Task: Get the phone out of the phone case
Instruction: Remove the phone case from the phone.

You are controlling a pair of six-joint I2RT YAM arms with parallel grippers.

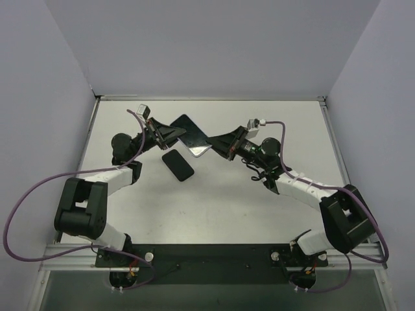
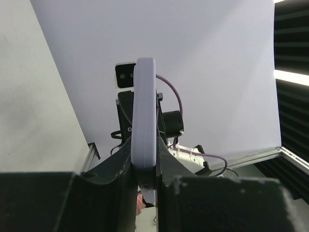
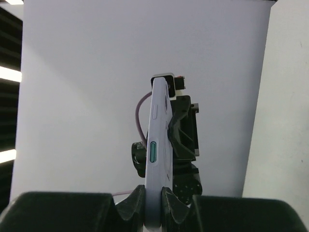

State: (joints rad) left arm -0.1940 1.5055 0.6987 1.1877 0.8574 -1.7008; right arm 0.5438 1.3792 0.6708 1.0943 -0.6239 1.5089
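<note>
phone case (image 1: 193, 137), left claw (image 2: 145, 170) clamped on one end, right claw (image 3: 153, 199) opposite

The phone case (image 2: 145, 121) is pale lavender, its side button (image 3: 153, 152) teal, the table (image 1: 259, 217) white.
</note>
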